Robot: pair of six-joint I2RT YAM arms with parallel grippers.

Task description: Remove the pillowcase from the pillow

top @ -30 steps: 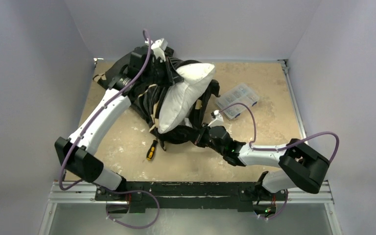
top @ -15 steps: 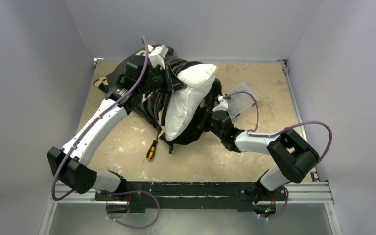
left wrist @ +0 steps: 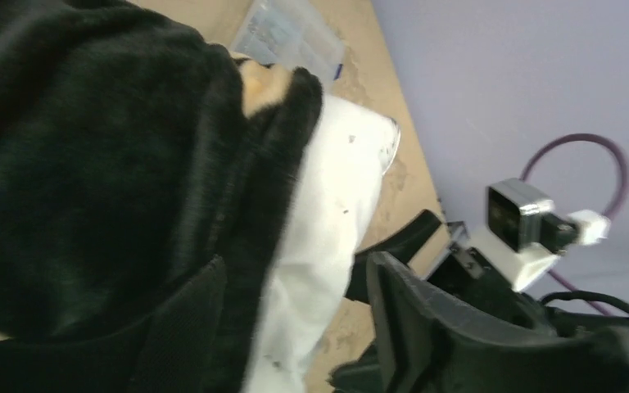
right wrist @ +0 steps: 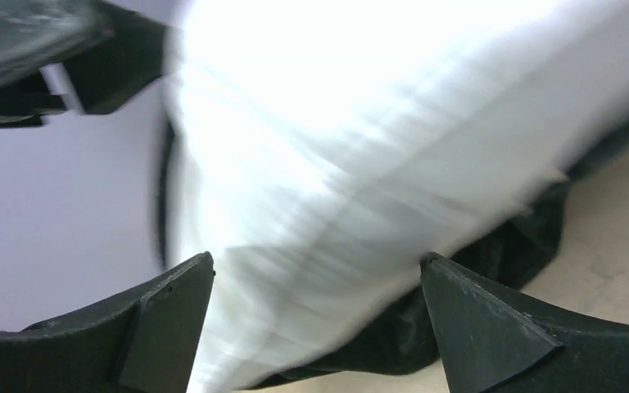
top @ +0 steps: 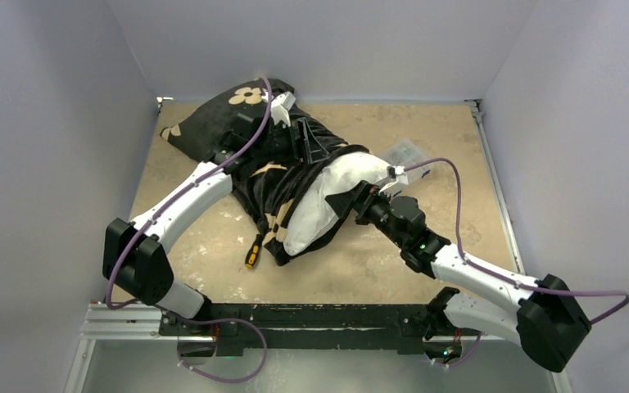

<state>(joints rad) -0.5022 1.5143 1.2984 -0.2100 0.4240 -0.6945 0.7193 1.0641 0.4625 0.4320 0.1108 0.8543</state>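
Note:
The white pillow point(top: 330, 199) lies slanted mid-table, its left half still inside the black pillowcase point(top: 269, 173), which has tan motifs and trails to the back-left corner. My left gripper point(top: 305, 142) hovers over the case's mouth. In the left wrist view it point(left wrist: 295, 327) is open: the pillowcase point(left wrist: 90, 164) edge and the pillow point(left wrist: 328, 213) lie between its fingers, and bare table shows beside the right finger. My right gripper point(top: 350, 199) is at the pillow's right edge. It point(right wrist: 315, 315) stands wide open with the pillow point(right wrist: 360, 139) just in front.
A yellow-handled screwdriver point(top: 252, 252) lies on the tan table in front of the pillowcase. A clear plastic parts box point(top: 405, 153) sits at the back right, behind the right arm. Grey walls enclose the table on three sides.
Both grippers have opened. The pillow, held up and upright a second ago, has dropped onto the table. The pillowcase has spread toward the back left. The right arm has shifted right and stretched out.

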